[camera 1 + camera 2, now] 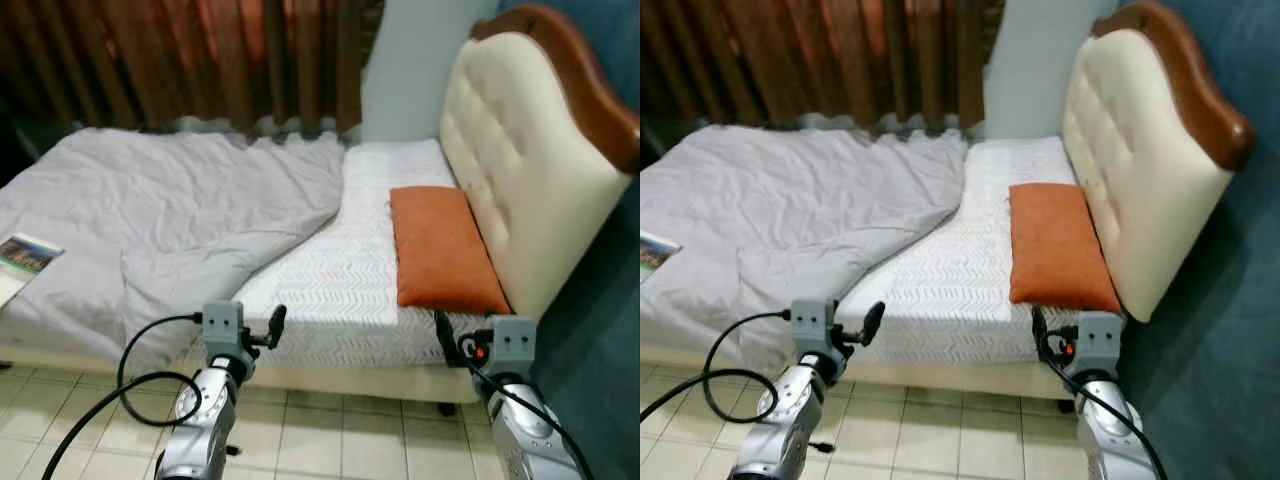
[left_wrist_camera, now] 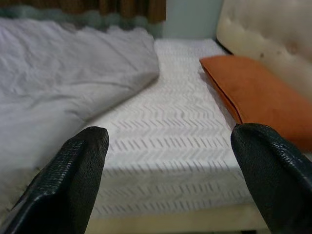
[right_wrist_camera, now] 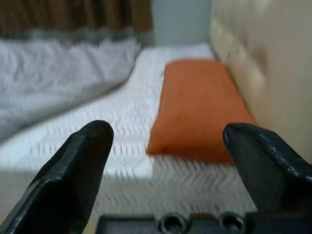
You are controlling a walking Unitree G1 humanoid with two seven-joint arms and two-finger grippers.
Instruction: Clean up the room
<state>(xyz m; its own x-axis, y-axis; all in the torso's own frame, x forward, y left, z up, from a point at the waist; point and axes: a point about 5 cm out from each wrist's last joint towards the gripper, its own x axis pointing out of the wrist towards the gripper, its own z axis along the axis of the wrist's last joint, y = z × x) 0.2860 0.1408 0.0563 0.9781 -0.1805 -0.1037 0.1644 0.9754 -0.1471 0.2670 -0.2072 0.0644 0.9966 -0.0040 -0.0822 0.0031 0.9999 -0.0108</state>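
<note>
From the left, a book (image 1: 24, 254) lies on the rumpled grey blanket (image 1: 170, 215), both the left gripper (image 2: 165, 161) and right gripper (image 3: 165, 156) hang open and empty at the bed's (image 1: 340, 290) near edge, and the orange pillow (image 1: 440, 250) rests by the headboard (image 1: 510, 170), so bed-making looks about to begin, the next move probably taking the blanket's edge.

Both head eyes looked forward and down from standing height over the near edge of the bed (image 1: 330, 300), taking in floor tiles (image 1: 320, 430) at the bottom and curtains (image 1: 200, 60) at the back, the right eye set slightly to the side so everything sat a touch further left. The left wrist camera peered low along its spread black fingers (image 2: 73, 180), close to the mattress edge, facing the curtains. The right wrist camera sat equally low, nearer the orange pillow (image 3: 200, 107). All four shared that pillow, the white mattress top and the grey duvet (image 1: 790, 210).
</note>
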